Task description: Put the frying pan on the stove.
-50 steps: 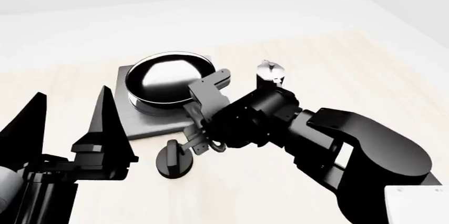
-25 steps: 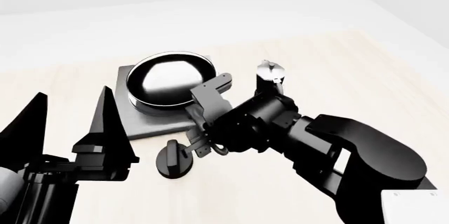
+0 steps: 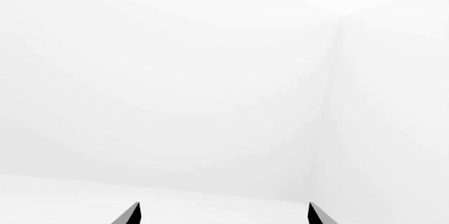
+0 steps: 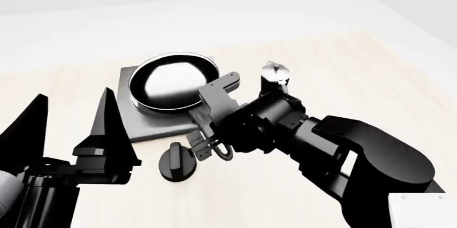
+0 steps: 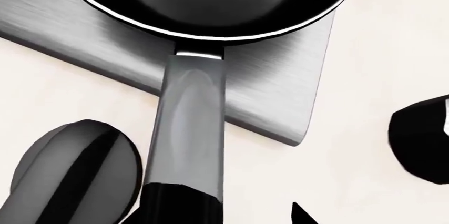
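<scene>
Since the earlier frame the right gripper [image 4: 214, 118] is being lifted slightly, fingers apart around the handle, the frying pan [image 4: 169, 81] being left seated on the stove [image 4: 153, 125].

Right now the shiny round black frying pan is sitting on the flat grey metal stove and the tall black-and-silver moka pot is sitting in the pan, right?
Not quite. The shiny round black frying pan does sit on the flat grey metal stove, but the head view shows the tall black-and-silver moka pot standing on the table beside the stove.

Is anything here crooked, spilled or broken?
Nothing stands out. The frying pan sits flat on the stove, its handle sticking out over the edge beside the knob. The moka pot stands upright. Nothing looks spilled or broken.
</scene>
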`<state>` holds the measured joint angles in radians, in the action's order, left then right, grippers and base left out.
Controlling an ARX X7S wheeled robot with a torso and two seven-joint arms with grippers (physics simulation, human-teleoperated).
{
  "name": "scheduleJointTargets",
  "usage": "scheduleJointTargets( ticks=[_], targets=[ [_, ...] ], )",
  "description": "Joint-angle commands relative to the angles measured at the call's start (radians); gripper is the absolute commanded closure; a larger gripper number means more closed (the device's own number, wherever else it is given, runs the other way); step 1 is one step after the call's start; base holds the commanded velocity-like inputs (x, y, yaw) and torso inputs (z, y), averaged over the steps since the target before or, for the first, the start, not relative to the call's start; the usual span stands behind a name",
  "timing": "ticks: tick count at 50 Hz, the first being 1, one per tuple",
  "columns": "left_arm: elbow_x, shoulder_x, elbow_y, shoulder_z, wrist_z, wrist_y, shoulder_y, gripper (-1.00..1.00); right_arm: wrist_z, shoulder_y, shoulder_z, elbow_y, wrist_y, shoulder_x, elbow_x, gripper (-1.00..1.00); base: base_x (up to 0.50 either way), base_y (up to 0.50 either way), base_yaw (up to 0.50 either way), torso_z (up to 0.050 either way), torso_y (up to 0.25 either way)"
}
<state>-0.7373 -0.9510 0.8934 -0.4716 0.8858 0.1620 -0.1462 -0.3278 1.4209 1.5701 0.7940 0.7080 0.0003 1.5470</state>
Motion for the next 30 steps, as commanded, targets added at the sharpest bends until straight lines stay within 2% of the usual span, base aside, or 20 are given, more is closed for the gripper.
scheduleJointTargets(
  ticks=[1, 6, 30],
  targets=[
    [0.000, 0.000, 0.001, 0.000, 0.000, 0.000, 0.000, -1.00, 0.003, 0.003, -0.002, 0.004, -0.003, 0.000, 0.001, -1.00, 0.00, 0.00, 0.00, 0.000, 0.000],
    [-0.001, 0.000, 0.003, -0.001, 0.001, -0.003, -0.002, -1.00, 0.055, -0.002, -0.011, 0.008, -0.055, 0.000, 0.025, -1.00, 0.00, 0.00, 0.00, 0.000, 0.000],
    [0.002, -0.001, 0.016, -0.004, 0.005, -0.009, -0.006, -1.00, -0.013, 0.099, 0.000, -0.081, -0.053, 0.000, 0.112, -1.00, 0.00, 0.00, 0.00, 0.000, 0.000]
  ],
)
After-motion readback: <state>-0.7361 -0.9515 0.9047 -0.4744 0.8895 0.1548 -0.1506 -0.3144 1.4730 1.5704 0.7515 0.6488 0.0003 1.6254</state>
